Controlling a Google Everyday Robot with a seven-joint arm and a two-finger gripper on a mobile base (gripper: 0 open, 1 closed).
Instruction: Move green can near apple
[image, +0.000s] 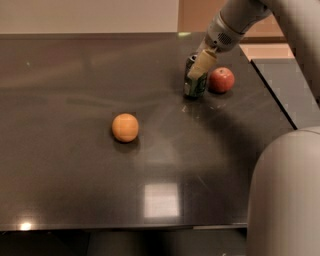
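Observation:
The green can (195, 87) stands upright at the far right of the dark table, just left of the red apple (221, 80), with a small gap between them. My gripper (197, 70) comes down from the upper right and is shut on the can's upper part. One beige finger (202, 63) lies across the can's front; the other is hidden behind it. The can's base is at or just above the table top.
A plain orange fruit (125, 127) lies near the table's middle, left of and nearer than the can. The dark table (75, 165) ends at a right edge just beyond the apple. My arm's grey body (285, 195) fills the lower right.

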